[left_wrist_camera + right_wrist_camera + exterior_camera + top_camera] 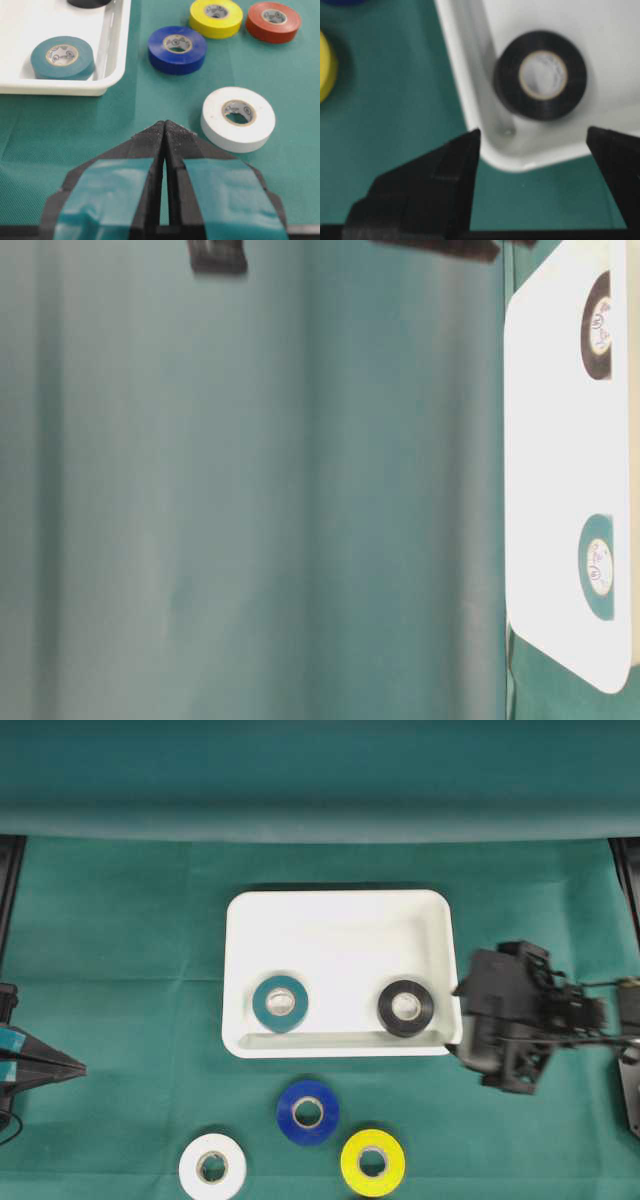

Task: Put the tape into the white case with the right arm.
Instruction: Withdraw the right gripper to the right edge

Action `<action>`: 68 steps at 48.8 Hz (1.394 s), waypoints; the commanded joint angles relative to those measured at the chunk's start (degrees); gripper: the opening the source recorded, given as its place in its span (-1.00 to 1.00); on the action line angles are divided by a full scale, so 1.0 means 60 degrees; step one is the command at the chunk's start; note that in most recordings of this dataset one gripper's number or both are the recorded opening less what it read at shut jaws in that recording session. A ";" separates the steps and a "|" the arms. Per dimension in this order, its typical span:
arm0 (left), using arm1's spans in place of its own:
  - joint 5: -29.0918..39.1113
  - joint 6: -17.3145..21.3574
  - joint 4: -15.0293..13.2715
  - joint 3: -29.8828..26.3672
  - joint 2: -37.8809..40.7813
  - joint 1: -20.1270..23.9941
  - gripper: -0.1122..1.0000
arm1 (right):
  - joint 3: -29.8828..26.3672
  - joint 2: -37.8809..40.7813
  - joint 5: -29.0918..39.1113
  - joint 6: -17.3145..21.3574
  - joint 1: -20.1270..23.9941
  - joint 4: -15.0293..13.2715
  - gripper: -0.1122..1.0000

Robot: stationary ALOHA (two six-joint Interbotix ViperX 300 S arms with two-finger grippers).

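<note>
Right gripper (pixel 532 137) is seen with its jaws wide apart and nothing between them; in the right wrist view the black roll (pixel 540 75) lies flat in the corner of the case (pixel 465 75), just beyond the fingertips. A yellow roll (pixel 325 65) is partly visible on the cloth (pixel 395 100) at the left edge.

Overhead view: the right arm (pixel 515 1015) is placed beside the right rim of the case (pixel 340 925), off the tray. Two rolls are counted inside, teal (pixel 280 1003) and black (pixel 405 1007), both near the front wall. Three are left on the cloth in front: blue (pixel 307 1111), white (pixel 212 1166), yellow (pixel 372 1157). The left gripper (pixel 60 1067) is parked at the left edge.

Table-level view: the case (pixel 550 440) with the two rolls in it is shown, and dark parts of the robot at the top edge; nothing further can be read.

Left wrist view: the left gripper (pixel 164 145) is closed tip to tip and empty. A red roll (pixel 273 21) is noted beyond the yellow one (pixel 216 17), so four are judged outstanding.

Progress is estimated at two of six placed; the right gripper is free for another pick.
</note>
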 commanded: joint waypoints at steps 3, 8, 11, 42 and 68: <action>-0.0088 0.0000 0.0000 -0.0088 0.0088 0.0015 -0.80 | 0.0776 -0.1025 -0.0894 0.0015 0.0015 0.0000 0.16; -0.0088 0.0000 0.0000 -0.0103 0.0088 0.0015 -0.80 | 0.1509 -0.1890 -0.1230 0.0015 0.0015 0.0000 0.16; -0.0088 0.0000 0.0000 -0.0103 0.0073 0.0015 -0.80 | 0.1890 -0.2358 -0.1318 0.0015 0.0015 0.0000 0.16; -0.0088 0.0000 0.0000 -0.0088 0.0073 0.0015 -0.80 | 0.3398 -0.4585 -0.1333 -0.0015 0.0396 0.0000 0.15; -0.0088 0.0000 -0.0015 -0.0088 0.0073 0.0015 -0.80 | 0.3604 -0.4585 -0.1318 0.0000 0.3120 -0.0044 0.14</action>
